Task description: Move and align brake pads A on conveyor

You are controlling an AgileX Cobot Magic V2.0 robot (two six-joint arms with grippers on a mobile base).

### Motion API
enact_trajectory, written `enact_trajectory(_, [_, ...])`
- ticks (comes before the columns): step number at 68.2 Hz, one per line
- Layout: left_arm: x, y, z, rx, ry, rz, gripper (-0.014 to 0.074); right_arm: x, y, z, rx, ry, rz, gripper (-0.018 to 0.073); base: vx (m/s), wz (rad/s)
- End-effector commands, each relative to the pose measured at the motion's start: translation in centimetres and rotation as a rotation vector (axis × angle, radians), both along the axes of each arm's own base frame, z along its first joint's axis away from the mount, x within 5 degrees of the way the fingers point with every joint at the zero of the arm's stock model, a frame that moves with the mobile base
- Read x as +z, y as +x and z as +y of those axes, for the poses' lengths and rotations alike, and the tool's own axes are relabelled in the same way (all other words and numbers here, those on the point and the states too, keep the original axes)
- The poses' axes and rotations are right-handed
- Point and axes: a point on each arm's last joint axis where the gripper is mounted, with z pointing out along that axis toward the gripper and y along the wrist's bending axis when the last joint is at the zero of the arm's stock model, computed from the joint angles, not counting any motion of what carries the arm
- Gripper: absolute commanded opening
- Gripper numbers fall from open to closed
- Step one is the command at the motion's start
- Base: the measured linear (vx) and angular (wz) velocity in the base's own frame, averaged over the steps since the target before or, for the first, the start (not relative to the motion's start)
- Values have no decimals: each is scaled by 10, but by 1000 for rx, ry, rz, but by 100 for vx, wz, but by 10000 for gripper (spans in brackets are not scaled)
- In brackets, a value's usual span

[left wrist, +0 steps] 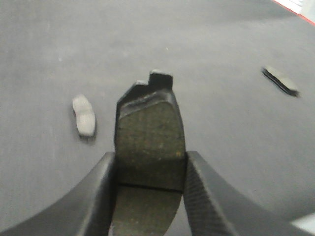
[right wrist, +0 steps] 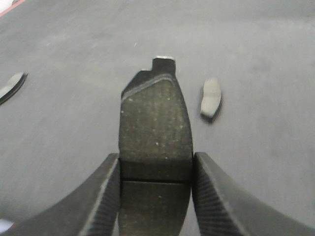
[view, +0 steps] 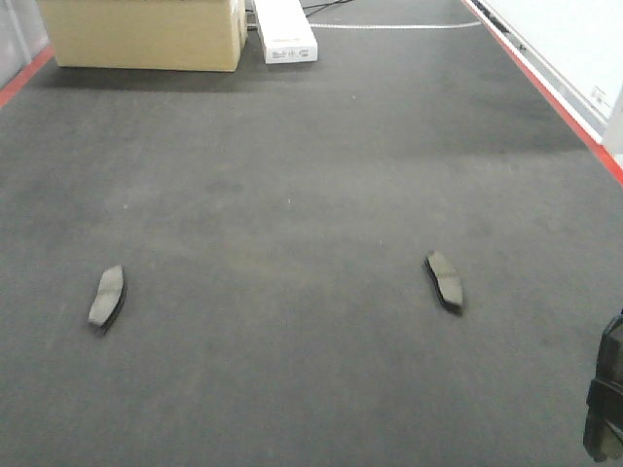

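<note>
Two brake pads are lying flat on the conveyor (view: 311, 175), well apart from each other. Taking the cardboard box (view: 146, 34) at the far end of the belt as landmark, the left pad (view: 107, 297) is lying far in front of the box, a little to its left side. The right pad (view: 445, 280) is lying equally far from the box but well off to its right, nearer to the red rail (view: 545, 88). A white device (view: 284, 29) is sitting just beside the box, on its right.

The left gripper (left wrist: 150, 172) is clenching a third pad (left wrist: 150, 132) between its two fingers (left wrist: 98, 191), gripping it at the groove, with the end tab pointing away from the camera. This pad is hanging above the belt.

The right gripper (right wrist: 155, 177) is grasping a fourth pad (right wrist: 155, 123) in the same way, its fingers (right wrist: 211, 191) pressing on both long edges at the groove. In the front view, only a part of this pad is showing, with a dark fingertip across it, at the corner opposite the box.
</note>
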Motion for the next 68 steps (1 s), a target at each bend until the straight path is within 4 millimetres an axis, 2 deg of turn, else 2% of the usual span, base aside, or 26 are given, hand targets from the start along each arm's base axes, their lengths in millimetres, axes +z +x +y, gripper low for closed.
enact_trajectory(1, [16, 2, -2, -10, -42, -100, -6, 18, 2, 2, 18, 25, -117, -4, 33, 0])
enact_trajectory(33, [16, 2, -2, -10, -42, -100, -6, 18, 2, 2, 18, 25, -117, -4, 25, 3])
enact_trajectory(68, [16, 2, -2, -10, -42, -100, -6, 18, 2, 2, 18, 25, -117, -4, 3, 2])
